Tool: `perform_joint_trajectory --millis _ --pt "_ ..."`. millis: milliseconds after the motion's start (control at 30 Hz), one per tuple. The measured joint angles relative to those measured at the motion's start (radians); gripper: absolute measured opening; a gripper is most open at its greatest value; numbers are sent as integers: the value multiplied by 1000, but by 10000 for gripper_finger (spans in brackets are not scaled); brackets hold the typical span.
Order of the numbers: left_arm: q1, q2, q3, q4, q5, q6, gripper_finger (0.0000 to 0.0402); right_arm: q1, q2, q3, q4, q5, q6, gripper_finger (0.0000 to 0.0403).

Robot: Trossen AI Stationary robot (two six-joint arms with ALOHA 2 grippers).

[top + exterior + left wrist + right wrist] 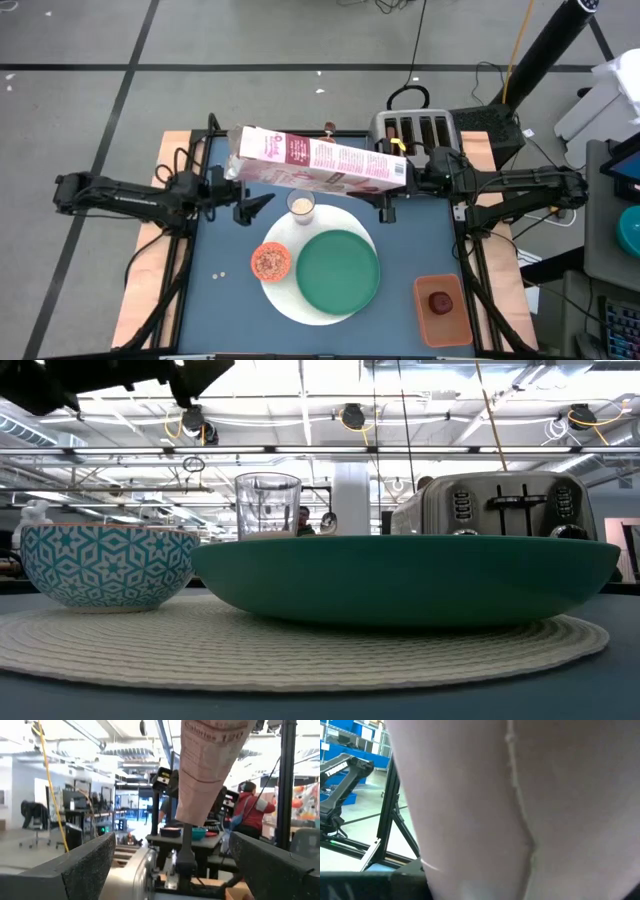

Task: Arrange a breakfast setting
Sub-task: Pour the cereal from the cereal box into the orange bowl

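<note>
The right hand reaches in from the frame's right, clamped on one end of the pink cereal box, held level above the glass of milk at upper centre. The left hand, fingers spread, hangs just below the box's other end.

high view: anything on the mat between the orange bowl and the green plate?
Nothing. In the high view only a bare strip of white mat separates the orange bowl from the green plate; the glass stands beyond both, under the cereal box.
</note>
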Motion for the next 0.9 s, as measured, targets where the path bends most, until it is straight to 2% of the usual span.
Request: perform_joint_trajectory --millis 267,367,733,900 --pt "0 214 1 339 1 31 393 0 0 0 45 0 -7 224" --pt "0 284 27 417 3 40 393 0 0 0 55 0 -25 224" --pt "1 512 285 431 133 93 392 0 0 0 60 -1 -27 224" --pt "3 576 348 489 136 103 392 0 0 0 59 -4 -52 224"
